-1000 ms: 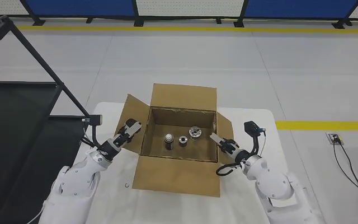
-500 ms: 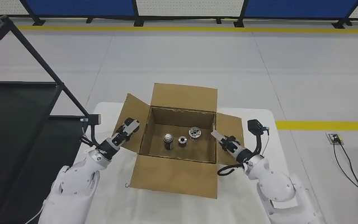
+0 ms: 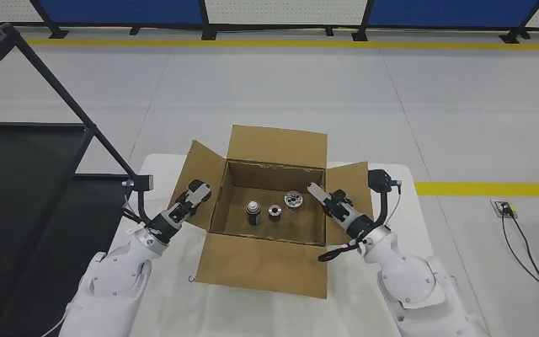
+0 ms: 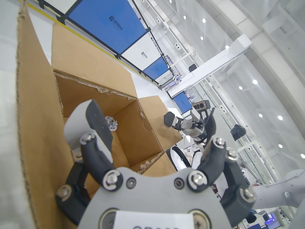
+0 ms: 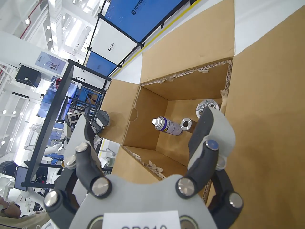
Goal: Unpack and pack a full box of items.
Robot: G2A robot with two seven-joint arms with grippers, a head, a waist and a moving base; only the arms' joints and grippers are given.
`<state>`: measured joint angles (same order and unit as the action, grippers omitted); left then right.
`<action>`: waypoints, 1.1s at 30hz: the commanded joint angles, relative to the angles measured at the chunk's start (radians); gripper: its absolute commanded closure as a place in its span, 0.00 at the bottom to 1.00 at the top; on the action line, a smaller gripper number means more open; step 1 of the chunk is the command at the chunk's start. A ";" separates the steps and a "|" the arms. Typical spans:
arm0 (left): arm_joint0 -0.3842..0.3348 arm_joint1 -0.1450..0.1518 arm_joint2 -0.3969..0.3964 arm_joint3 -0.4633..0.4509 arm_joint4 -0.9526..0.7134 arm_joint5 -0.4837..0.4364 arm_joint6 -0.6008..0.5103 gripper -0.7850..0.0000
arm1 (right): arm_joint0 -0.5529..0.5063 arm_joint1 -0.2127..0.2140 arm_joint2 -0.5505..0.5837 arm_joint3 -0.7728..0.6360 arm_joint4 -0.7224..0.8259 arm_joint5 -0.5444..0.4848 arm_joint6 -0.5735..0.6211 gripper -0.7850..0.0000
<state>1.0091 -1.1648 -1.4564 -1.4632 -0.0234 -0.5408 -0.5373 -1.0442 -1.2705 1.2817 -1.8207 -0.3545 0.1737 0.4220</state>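
A brown cardboard box [image 3: 261, 268] with its four flaps folded out is seen on a table covered in white [image 3: 162, 173]; the left gripper [image 3: 199, 189] is held just above the flap on its own side of the box, and its two fingers are spread apart with nothing between them; the right gripper [image 3: 319, 195] is held over the inner edge of the flap on the other side, at the rim of the box, and its fingers are also spread wide with nothing held; three things are seen down on the box floor, between the two grippers and below them; a small spray can with a white cap and a blue label [image 5: 167, 126] is placed nearest the left gripper and seems to be stood on its end; a short shiny metal ring [image 5: 186, 123] is found just beside the can, toward the right gripper; a flat round silver metal part with holes [image 5: 202, 106] is found closest to the right gripper, partly hidden behind one of its fingers in the right wrist view.
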 commanded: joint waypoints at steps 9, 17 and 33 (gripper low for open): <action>0.001 0.001 0.001 -0.003 -0.003 -0.002 -0.004 0.00 | -0.001 0.000 -0.014 0.007 0.006 -0.051 0.021 0.00; 0.021 0.002 -0.005 -0.030 0.005 0.042 0.031 0.00 | 0.132 -0.004 -0.130 0.071 -0.169 -0.077 0.153 0.00; 0.049 0.008 -0.030 -0.026 -0.031 0.048 0.059 0.00 | 0.464 -0.073 -0.438 0.355 -0.410 -0.036 0.327 0.00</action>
<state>1.0569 -1.1571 -1.4861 -1.4898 -0.0508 -0.4920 -0.4782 -0.6021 -1.3375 0.8654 -1.4904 -0.7512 0.1400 0.7418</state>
